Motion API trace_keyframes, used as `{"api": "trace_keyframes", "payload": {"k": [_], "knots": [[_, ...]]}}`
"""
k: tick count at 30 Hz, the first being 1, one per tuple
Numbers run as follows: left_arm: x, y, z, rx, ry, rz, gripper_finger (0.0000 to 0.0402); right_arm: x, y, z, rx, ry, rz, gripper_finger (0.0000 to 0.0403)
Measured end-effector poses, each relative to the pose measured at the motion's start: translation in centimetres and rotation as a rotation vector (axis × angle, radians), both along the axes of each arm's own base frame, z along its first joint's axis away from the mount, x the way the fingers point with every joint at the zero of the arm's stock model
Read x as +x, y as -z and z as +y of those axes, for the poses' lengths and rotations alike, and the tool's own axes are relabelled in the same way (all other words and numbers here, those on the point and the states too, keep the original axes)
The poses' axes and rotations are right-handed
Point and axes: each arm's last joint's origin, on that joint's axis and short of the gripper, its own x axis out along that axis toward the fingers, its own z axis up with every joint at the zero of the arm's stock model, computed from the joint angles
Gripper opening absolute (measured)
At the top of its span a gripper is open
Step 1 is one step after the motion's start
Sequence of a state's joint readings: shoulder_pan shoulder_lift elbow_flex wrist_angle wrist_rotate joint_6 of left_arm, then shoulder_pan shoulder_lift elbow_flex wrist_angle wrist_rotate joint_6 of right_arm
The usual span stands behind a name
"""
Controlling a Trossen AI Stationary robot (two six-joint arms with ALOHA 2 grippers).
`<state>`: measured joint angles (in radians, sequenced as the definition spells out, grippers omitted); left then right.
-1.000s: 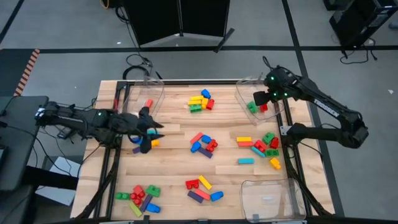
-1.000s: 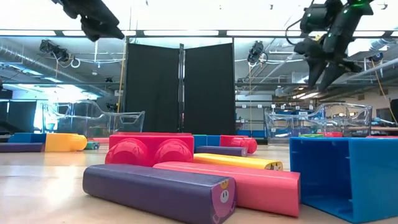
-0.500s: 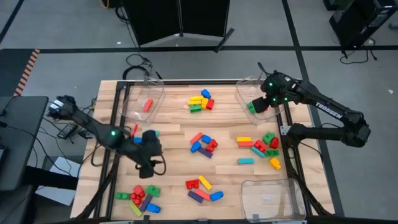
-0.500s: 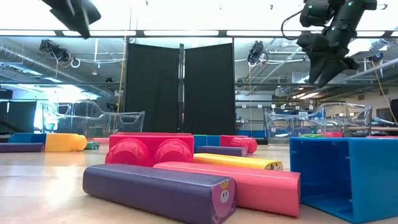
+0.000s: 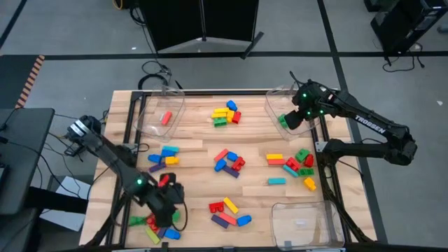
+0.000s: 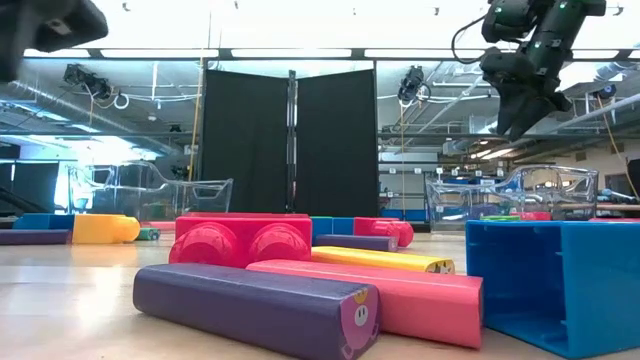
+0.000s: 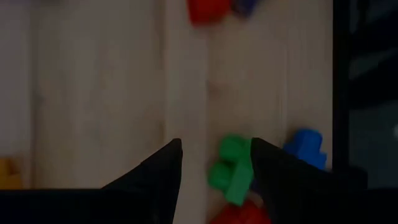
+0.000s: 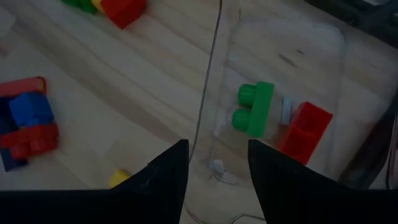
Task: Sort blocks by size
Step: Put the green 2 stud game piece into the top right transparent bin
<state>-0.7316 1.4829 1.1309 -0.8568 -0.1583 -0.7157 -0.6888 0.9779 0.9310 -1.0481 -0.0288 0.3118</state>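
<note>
While your left end effector hangs over the near-left corner of the surface, you've got its fingers parted, nothing between them, above a green block in the pile of blocks there. Your right end effector sits over the clear bin at the far-right corner, fingers parted too and empty; a green block and a red block lie in that bin. More blocks lie scattered mid-surface.
</note>
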Motion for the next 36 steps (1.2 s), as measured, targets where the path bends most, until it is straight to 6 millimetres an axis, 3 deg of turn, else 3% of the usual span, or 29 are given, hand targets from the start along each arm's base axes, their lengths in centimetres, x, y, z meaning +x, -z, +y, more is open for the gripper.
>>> {"api": "trace_keyframes", "payload": {"k": [16,36], "knots": [[0.6,5.2,-2.7,0.011,0.079,0.275,0.0197,0.0,0.0,0.0,-0.003,-0.009,0.003,0.0175],[1.3,9.8,-4.3,0.103,0.097,0.345,0.0197,0.1,0.0,0.0,-0.007,-0.007,-0.002,0.0175]]}}
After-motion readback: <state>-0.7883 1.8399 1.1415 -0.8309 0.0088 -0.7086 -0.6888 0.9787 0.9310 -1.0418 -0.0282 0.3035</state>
